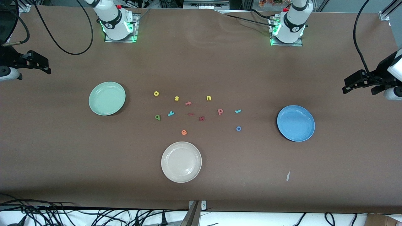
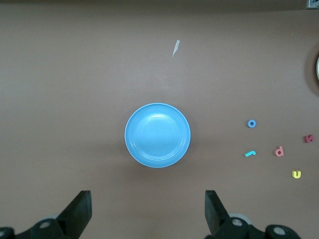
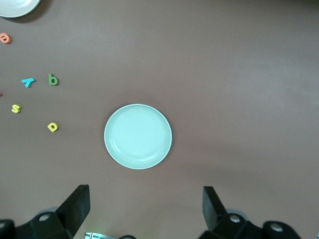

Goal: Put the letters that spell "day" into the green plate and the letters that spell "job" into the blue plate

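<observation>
The green plate lies toward the right arm's end and the blue plate toward the left arm's end, both with nothing in them. Between them on the table lie the yellow d, green b, teal y, teal j, blue o and salmon b. My left gripper hangs open and holds nothing, high over the table's end by the blue plate. My right gripper hangs the same way by the green plate.
A cream-white plate lies nearer the front camera than the letters. Among the letters are a yellow s, a yellow u, an orange e and dark red letters. A paper scrap lies near the blue plate.
</observation>
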Robot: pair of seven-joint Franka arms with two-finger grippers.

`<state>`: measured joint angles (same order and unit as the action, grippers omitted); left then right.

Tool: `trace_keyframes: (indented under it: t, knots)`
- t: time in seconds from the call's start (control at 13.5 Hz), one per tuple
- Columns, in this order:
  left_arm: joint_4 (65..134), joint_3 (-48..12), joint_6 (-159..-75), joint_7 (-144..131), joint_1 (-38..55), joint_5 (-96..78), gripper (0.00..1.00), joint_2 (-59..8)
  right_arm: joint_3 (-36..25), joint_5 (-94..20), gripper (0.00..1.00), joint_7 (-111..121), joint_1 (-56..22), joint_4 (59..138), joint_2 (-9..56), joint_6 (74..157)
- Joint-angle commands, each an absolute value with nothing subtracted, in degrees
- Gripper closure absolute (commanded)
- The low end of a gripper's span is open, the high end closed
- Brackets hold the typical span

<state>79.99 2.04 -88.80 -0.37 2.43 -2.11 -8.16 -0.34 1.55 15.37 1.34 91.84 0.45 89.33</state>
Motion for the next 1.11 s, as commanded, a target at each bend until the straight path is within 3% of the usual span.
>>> trace_keyframes:
  t: [0.0,1.04]
  knots:
    - [79.01,1.76,-87.63,0.53,1.93,-1.85,0.0,-8.44,0.26,2.46,0.0,14.59,1.41,91.85,0.26,89.56]
    - [78.92,1.76,-87.71,0.53,1.85,-1.93,0.0,-8.44,0.26,2.37,0.0,14.68,1.32,91.14,0.09,87.71]
